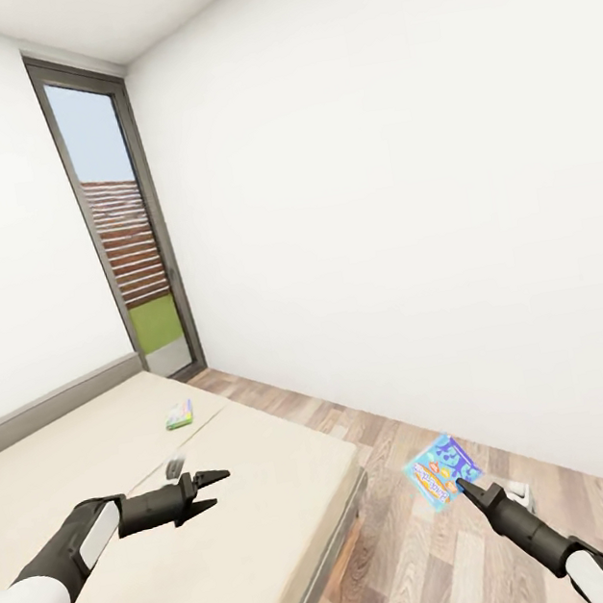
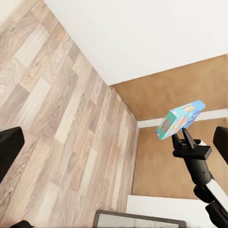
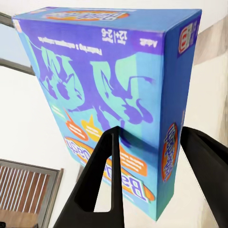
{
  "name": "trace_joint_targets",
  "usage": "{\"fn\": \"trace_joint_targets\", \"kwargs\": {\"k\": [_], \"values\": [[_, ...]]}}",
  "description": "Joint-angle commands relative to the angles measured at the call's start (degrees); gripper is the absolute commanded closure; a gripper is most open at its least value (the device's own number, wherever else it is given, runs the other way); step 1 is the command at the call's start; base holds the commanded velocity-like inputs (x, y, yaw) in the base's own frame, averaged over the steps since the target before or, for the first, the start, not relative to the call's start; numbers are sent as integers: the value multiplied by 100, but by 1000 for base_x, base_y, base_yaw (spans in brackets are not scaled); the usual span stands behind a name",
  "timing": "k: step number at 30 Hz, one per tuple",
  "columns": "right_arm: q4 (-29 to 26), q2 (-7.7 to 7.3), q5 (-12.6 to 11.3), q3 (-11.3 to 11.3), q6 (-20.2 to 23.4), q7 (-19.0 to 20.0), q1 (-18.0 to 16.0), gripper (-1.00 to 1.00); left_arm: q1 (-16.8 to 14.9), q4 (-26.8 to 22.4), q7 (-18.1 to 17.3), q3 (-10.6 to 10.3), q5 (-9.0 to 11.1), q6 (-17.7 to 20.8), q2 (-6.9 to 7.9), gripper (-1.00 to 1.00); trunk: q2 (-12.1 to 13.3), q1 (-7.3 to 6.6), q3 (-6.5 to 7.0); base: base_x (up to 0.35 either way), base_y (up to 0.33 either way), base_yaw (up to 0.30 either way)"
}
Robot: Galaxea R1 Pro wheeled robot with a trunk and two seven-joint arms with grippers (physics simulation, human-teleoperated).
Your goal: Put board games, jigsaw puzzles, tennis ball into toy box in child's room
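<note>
Right gripper (image 1: 464,483) holding the blue game box (image 1: 443,470) in the air above the wood floor (image 1: 420,555), beside the foot corner of the bed (image 1: 275,500); the right wrist view shows its two jaws clamped across the thin dimension of the box near one lower edge, one finger (image 3: 102,180) on the printed face and the other on the back. The box appears to be rigid, light card with a glossy print, so it should carry without bending but may pivot or slide between the pads if swung quickly, since the hold sits at an edge and not near the centre. Left gripper (image 1: 210,476) hovering over the mattress with its jaws parted and nothing between them. The green-bordered game box (image 1: 179,414) lies flat on the bed toward the headboard (image 1: 55,404), well apart from the left gripper. Being thin and flush with a soft surface, it likely offers little for a top grasp; pinching a long edge, where the mattress yields under the fingers, looks the safer hold.
</note>
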Motion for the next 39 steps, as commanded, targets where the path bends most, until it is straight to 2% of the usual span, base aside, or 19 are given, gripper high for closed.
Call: {"fn": "trace_joint_targets", "kwargs": {"k": [1,9,15,26,39], "values": [[4,2,-46,-14,51,6,-4,100,-1,-1,-5,-27,31,26,8,-100,-5,2,3,0,0,-239],[5,2,-45,-13,45,9,-4,100,-1,-1,-4,-27,30,26,10,-100,-5,2,46,0,0,-237],[-2,8,-58,-20,55,-4,-4,100,-1,-1,-4,-27,29,26,11,-100,-5,2,56,0,0,-78],[4,2,-71,-23,68,-3,-4,100,-1,-1,4,-27,29,26,6,-100,-5,2,-14,0,0,-116],[5,2,-71,-23,60,0,-4,100,-1,-1,5,-28,29,26,6,-100,-5,2,-85,0,0,-220]]}}
